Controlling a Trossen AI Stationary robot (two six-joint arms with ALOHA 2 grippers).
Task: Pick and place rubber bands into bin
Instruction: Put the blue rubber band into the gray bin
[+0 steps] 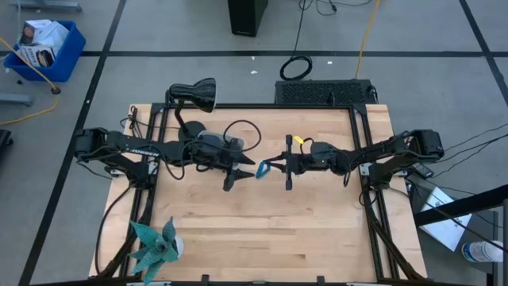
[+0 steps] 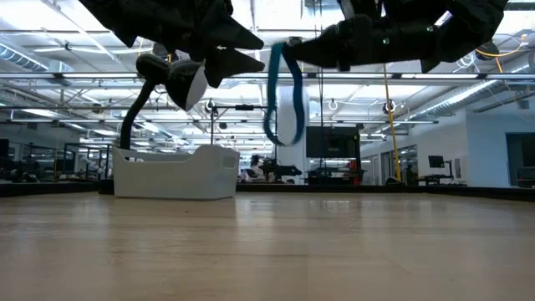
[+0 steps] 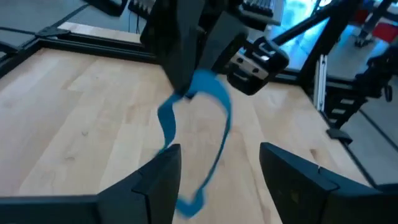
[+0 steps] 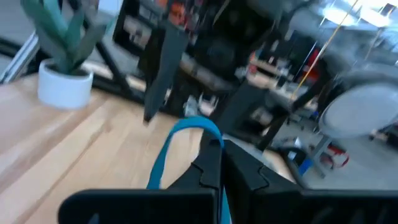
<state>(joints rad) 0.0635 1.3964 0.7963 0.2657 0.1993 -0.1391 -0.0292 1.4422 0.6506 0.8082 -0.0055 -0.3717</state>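
Note:
A blue rubber band hangs as a slack loop above the middle of the wooden table. My right gripper is shut on its upper end. My left gripper is open, level with the band. Its two fingertips stand close by the loop's upper part, and I cannot tell whether one brushes it. In the low view the band hangs well clear of the tabletop. The bin, a pale shallow tray, rests on the table farther back, under the left arm. My right gripper pinches the band's upper end between its two shut fingertips. The fingers come in level from the table's right side. The band hangs slack below them as a loop, its lower end clear of the table.
A black desk lamp stands at the far left corner, and a coil of black cable lies behind the left gripper. A plant in a white pot sits at the near left. Bare wood spreads along the table's near half.

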